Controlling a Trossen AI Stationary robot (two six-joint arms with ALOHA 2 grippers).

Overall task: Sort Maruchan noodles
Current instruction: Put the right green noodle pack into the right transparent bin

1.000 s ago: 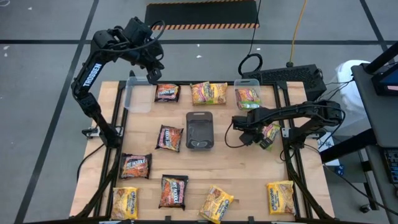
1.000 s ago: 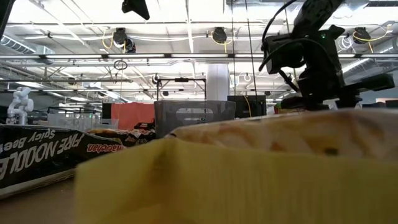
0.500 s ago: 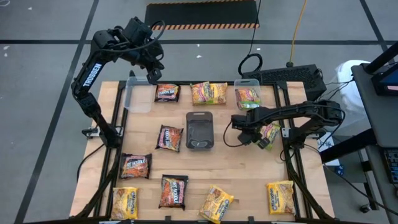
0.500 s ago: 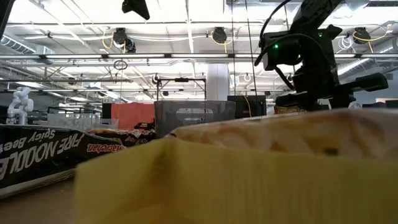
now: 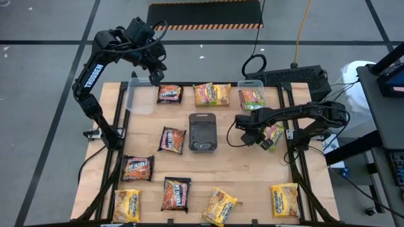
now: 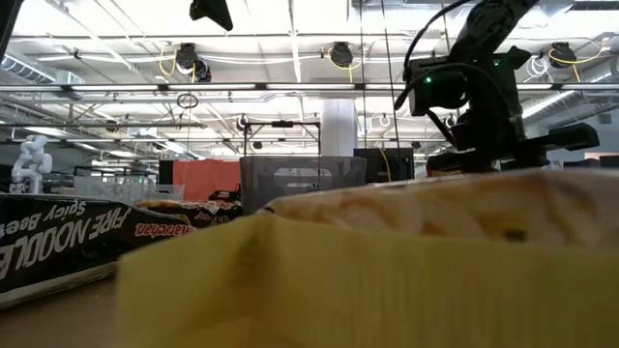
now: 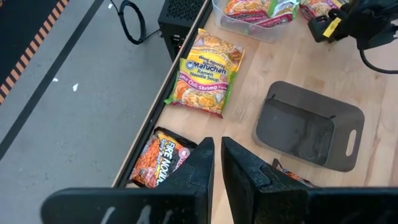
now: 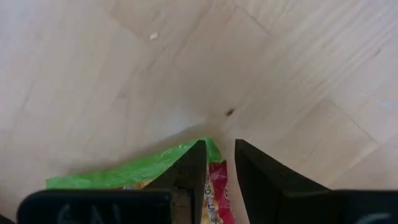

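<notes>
wooden table [image 5: 246, 170]: green-edged packet [image 8: 134, 171] between right gripper [image 8: 214, 165] fingers.

Dark grey tray [image 5: 202, 132] mid-table, clear tub [image 5: 138, 96] far-left, another [image 5: 251, 84] far-right, wooden table [image 5: 240, 170]

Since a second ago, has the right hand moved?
Barely. In the high view the right hand still sits on the green-edged packet, right of the grey tray; only the wrist shifts slightly.
</notes>
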